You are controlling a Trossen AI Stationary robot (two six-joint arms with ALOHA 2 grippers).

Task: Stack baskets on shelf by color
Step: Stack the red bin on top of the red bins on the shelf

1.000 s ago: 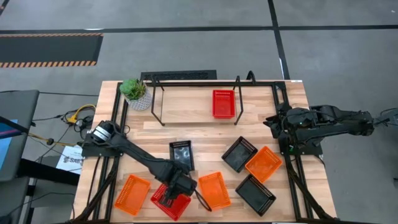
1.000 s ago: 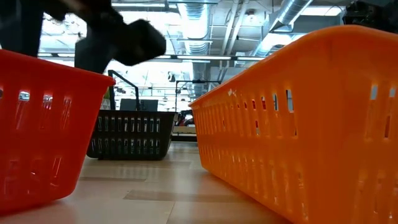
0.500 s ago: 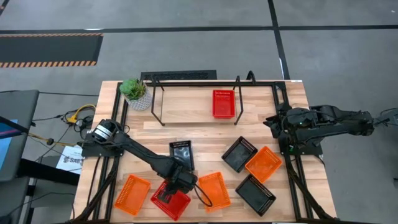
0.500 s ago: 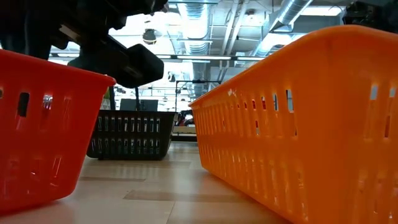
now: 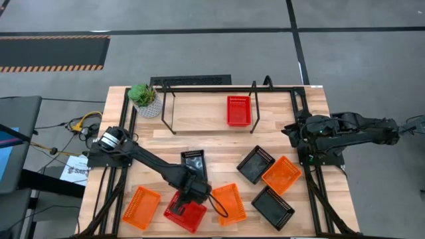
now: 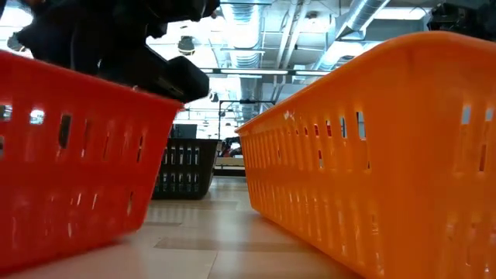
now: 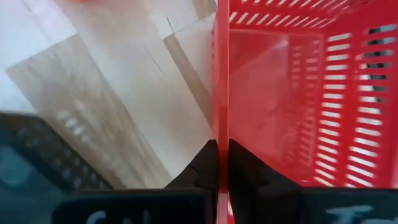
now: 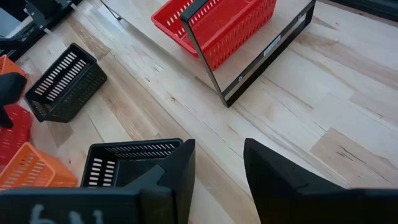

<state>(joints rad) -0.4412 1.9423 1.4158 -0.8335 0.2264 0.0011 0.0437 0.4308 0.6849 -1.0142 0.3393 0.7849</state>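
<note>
A red basket [image 5: 184, 214] lies near the table's front edge, and my left gripper [image 5: 192, 194] is shut on its far wall. The left wrist view shows that red mesh wall [image 7: 298, 93] right at my fingers. In the low view the same red basket [image 6: 70, 155] stands with its rim slanted. The shelf [image 5: 199, 113] stands at the far middle, and a second red basket [image 5: 239, 110] rests on its wooden board. My right gripper [image 8: 219, 162] waits open at the table's right side, over bare wood. My left gripper pinches the rim of the red basket's far wall [image 7: 222, 134], one finger inside the basket and one outside. The fingers come from above, slanting down. The basket sits tilted; whether it is clear of the table I cannot tell.
Two orange baskets [image 5: 141, 207] [image 5: 229, 202] flank the held one. A black basket [image 5: 194, 164] lies just beyond it. To the right lie two black baskets [image 5: 255, 164] [image 5: 273, 207] and an orange one [image 5: 281, 174]. A potted plant [image 5: 144, 98] stands at the far left.
My left gripper has come down on the red basket's far wall and shut on it. The basket has shifted a little toward the table's right edge, and its rim now slants.
</note>
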